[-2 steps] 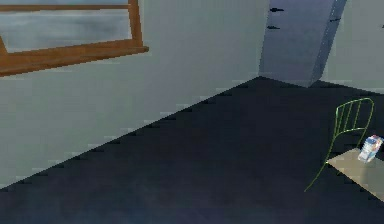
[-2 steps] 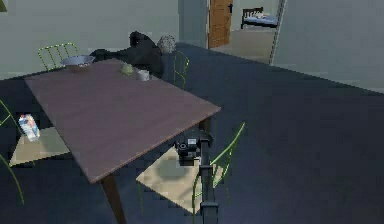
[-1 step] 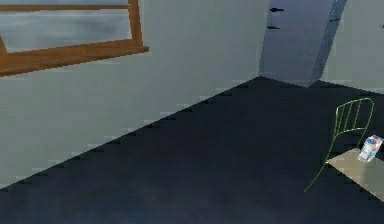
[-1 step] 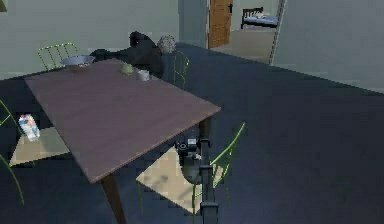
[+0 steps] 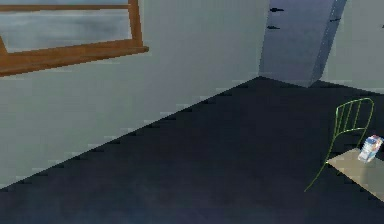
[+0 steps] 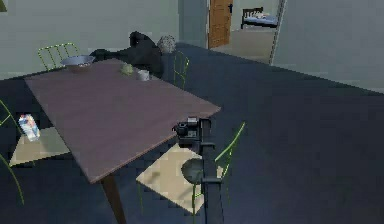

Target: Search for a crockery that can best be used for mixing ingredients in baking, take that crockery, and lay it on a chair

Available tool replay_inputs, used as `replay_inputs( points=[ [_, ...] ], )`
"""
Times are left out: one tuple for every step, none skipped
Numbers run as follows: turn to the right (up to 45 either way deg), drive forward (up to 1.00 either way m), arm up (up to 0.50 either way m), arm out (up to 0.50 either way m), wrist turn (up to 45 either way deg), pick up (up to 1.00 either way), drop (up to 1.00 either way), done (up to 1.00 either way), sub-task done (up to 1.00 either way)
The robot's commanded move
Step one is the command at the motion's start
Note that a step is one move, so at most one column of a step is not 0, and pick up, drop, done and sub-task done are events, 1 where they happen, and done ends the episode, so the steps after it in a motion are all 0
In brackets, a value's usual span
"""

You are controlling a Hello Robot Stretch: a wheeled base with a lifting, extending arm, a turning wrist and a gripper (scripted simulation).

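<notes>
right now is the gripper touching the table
Cannot tell. In the arm side view the gripper sits at the table edge, but neither contact nor a gap shows plainly.

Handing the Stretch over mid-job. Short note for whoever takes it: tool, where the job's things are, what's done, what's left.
State of the tool: at the near corner of the purple-brown rectangular table; cannot tell whether it holds anything.
Crockery: a greyish round bowl-shaped dish sits at the table's far end, away from the tool.
Chairs: a green wire-frame chair with tan seat stands by the tool; a like chair at the arm side view's left carries a white-and-blue carton.
Done: likely bowl in sight.
Left: take it, lay it on a chair; the one by the tool looks handiest.
</notes>
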Motion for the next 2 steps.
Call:
replay_inputs(
  points=[
    [0.0,0.0,0.0,-0.08,0.0,0.0,0.0,0.0,0.0],
    [0.0,0.0,0.0,0.0,0.0,0.0,0.0,1.0,0.0]
  ],
)
